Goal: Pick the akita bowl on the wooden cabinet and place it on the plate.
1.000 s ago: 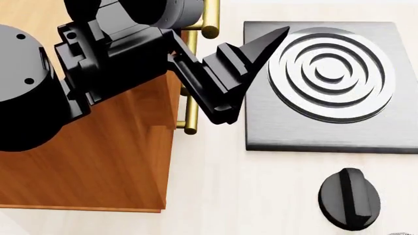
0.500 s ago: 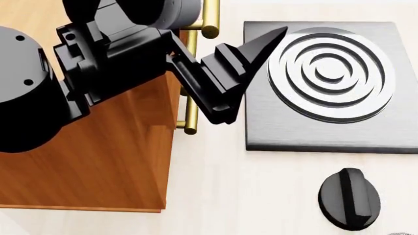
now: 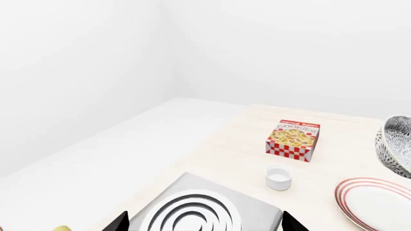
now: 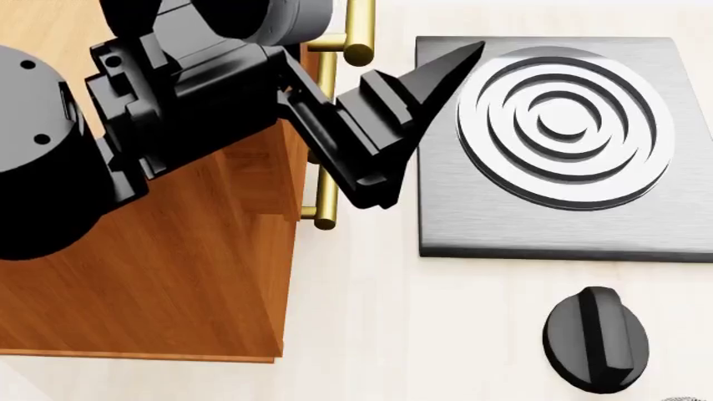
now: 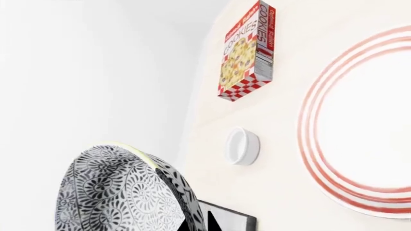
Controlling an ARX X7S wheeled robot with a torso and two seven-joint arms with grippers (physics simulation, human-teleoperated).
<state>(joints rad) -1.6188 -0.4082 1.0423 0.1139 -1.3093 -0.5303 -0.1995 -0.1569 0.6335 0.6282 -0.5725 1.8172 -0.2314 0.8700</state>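
Observation:
The akita bowl [image 5: 122,192], white with a dense dark pattern, hangs tilted in the air with my right gripper [image 5: 196,222] shut on its rim. In the left wrist view the bowl [image 3: 395,144] shows at the frame's edge, above and just beside the plate [image 3: 372,204]. The plate [image 5: 366,130] is white with red rings and lies bare on the pale table. My left gripper [image 4: 427,125] stands open and holds nothing, between the wooden cabinet [image 4: 167,276] and the stove. In its wrist view, the left gripper [image 3: 205,226] has fingertips [image 3: 119,224] wide apart.
A grey square stove [image 4: 563,142] with rings lies right of the cabinet, a black knob [image 4: 596,338] in front of it. A cookie box [image 3: 293,139] and a small white cup [image 3: 278,176] stand on the table beyond the stove. Brass handles [image 4: 326,167] stick out from the cabinet.
My left arm has shifted slightly up and to the left in the head view, its gripper still open. Nothing else has visibly moved.

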